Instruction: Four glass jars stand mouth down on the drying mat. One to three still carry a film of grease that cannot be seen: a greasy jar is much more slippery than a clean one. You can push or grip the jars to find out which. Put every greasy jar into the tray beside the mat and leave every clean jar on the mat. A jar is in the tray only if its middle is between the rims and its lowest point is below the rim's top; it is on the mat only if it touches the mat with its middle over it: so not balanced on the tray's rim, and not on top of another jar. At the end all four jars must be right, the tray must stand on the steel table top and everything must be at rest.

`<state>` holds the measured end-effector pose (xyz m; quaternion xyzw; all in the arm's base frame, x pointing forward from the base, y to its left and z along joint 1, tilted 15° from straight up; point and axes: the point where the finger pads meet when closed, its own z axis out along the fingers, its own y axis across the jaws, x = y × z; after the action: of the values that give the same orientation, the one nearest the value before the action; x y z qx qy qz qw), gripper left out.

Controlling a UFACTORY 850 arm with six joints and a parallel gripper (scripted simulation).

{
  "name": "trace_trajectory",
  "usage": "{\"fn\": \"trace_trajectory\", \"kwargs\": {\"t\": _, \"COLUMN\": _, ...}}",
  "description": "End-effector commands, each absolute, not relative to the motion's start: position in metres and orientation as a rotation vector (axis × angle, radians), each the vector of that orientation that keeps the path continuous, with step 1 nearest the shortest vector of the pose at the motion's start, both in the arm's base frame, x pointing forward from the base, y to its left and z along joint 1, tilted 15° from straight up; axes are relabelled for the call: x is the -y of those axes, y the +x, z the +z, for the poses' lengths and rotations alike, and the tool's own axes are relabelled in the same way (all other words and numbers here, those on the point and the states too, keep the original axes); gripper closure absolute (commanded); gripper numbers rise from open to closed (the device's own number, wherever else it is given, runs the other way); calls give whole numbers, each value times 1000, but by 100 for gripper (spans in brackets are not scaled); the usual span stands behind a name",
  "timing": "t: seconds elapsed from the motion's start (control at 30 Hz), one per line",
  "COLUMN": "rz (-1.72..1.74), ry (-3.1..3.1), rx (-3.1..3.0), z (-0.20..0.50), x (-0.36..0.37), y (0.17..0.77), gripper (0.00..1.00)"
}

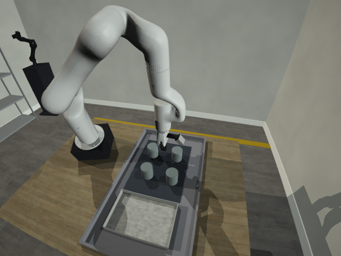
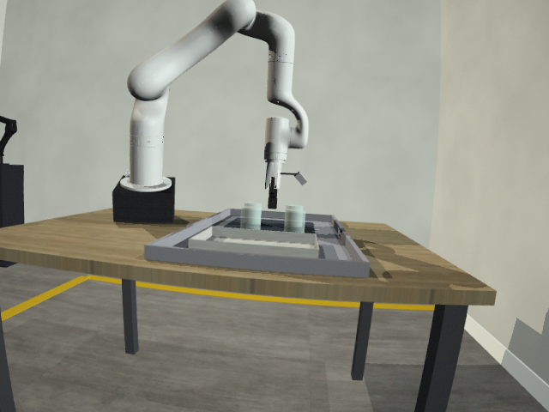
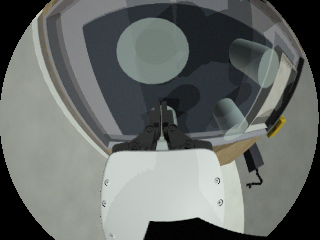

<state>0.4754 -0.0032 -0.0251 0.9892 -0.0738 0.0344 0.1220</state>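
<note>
Four grey-green jars stand mouth down on the dark mat (image 1: 162, 190) (image 3: 107, 65): a back left jar (image 1: 152, 150), a back right jar (image 1: 176, 154) (image 3: 152, 50), a front left jar (image 1: 146, 170) (image 3: 229, 115) and a front right jar (image 1: 171, 176) (image 3: 250, 59). The back left jar is mostly hidden behind the fingers in the wrist view. My gripper (image 1: 163, 149) (image 2: 272, 207) (image 3: 161, 109) is shut and empty, its fingertips a little below jar-top height between the two back jars. The pale tray (image 1: 148, 220) (image 2: 256, 251) stands in front of the mat and holds no jar. Grease cannot be seen.
A raised grey rim (image 1: 200, 170) (image 2: 256, 266) surrounds the steel table top with the mat and tray. The arm's black base (image 1: 92, 152) (image 2: 144, 206) stands on the wooden table to the left.
</note>
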Motion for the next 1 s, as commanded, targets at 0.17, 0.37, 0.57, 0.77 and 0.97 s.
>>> {"fn": "trace_trajectory", "kwargs": {"t": 0.17, "rz": 103, "ry": 2887, "rx": 215, "z": -25, "x": 3, "y": 476, "gripper": 100}}
{"fn": "trace_trajectory", "kwargs": {"t": 0.37, "rz": 103, "ry": 2887, "rx": 215, "z": -25, "x": 3, "y": 476, "gripper": 0}}
{"fn": "trace_trajectory", "kwargs": {"t": 0.57, "rz": 103, "ry": 2887, "rx": 215, "z": -25, "x": 3, "y": 476, "gripper": 0}}
{"fn": "trace_trajectory", "kwargs": {"t": 0.77, "rz": 103, "ry": 2887, "rx": 215, "z": -25, "x": 3, "y": 476, "gripper": 0}}
{"fn": "trace_trajectory", "kwargs": {"t": 0.97, "rz": 103, "ry": 2887, "rx": 215, "z": -25, "x": 3, "y": 476, "gripper": 0}}
